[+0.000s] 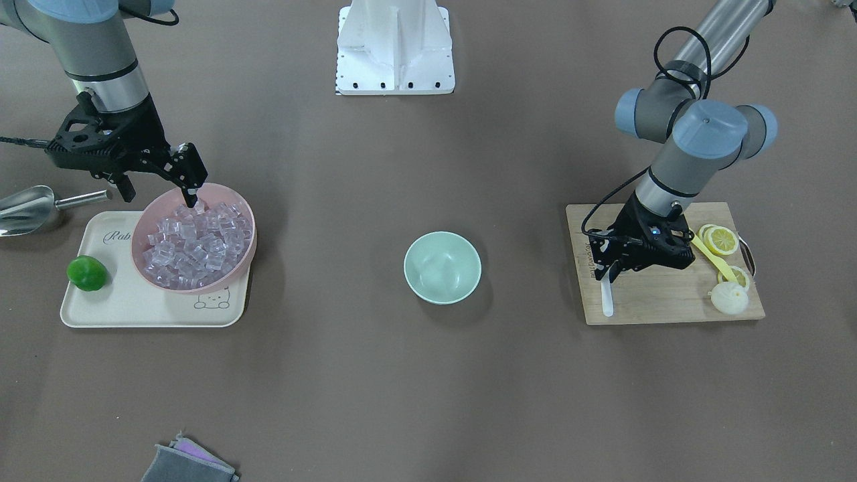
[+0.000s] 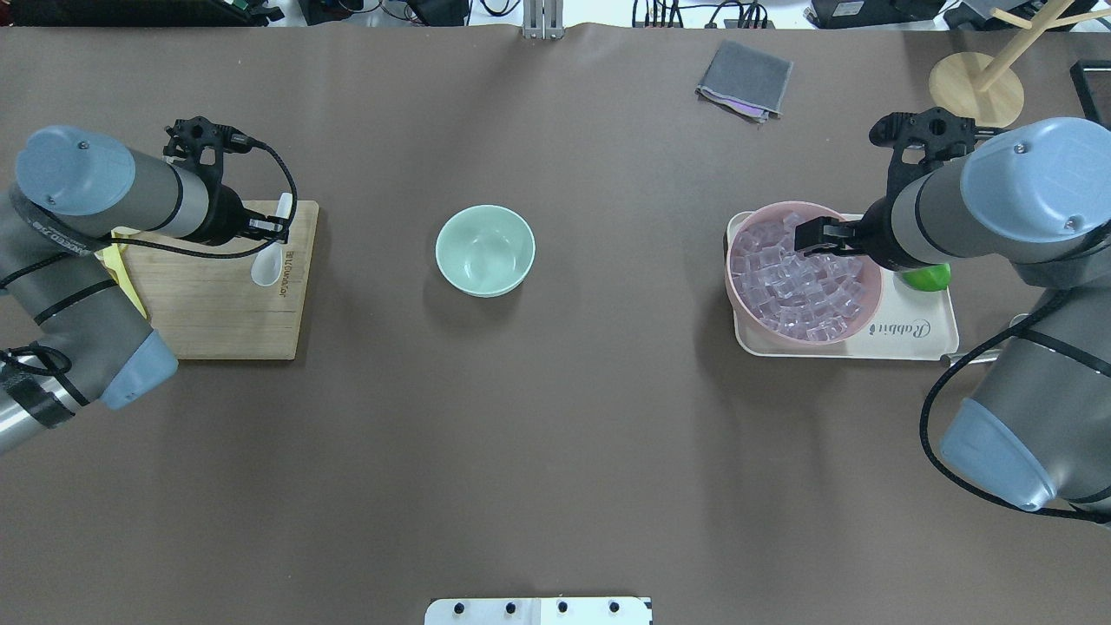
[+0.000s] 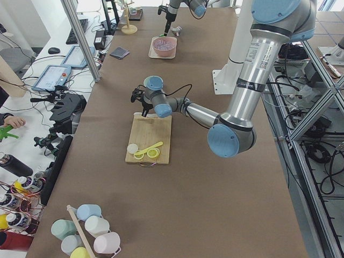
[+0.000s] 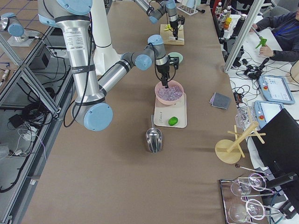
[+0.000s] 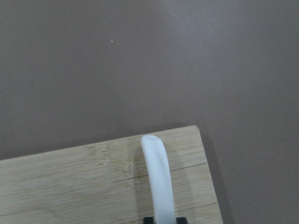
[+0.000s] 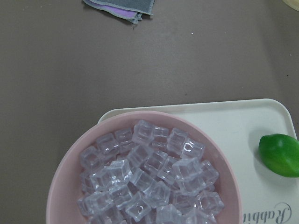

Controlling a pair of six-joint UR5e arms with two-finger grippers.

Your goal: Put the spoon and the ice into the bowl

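Note:
The white spoon [image 2: 266, 267] is held just above the wooden cutting board [image 2: 217, 312], and its handle shows in the left wrist view [image 5: 159, 177]. My left gripper [image 2: 271, 227] is low over the board and shut on the handle. The fingertips [image 5: 181, 220] hug both of its sides. The mint-green bowl [image 2: 484, 250] stands empty at the table's middle. Ice cubes [image 2: 794, 282] fill a pink bowl [image 2: 872, 304]. My right gripper [image 2: 807, 236] hovers open over that bowl's rim, with its tips well above the ice [image 1: 194, 244]. Its fingers do not show in the right wrist view.
The pink bowl sits on a cream tray [image 1: 134, 304] with a green lime [image 1: 87, 273]. A metal scoop [image 1: 27, 209] lies beside the tray. Lemon slices [image 1: 722, 239] and a yellow spoon [image 1: 710, 258] are on the board. A grey cloth [image 2: 745, 78] lies at the far side.

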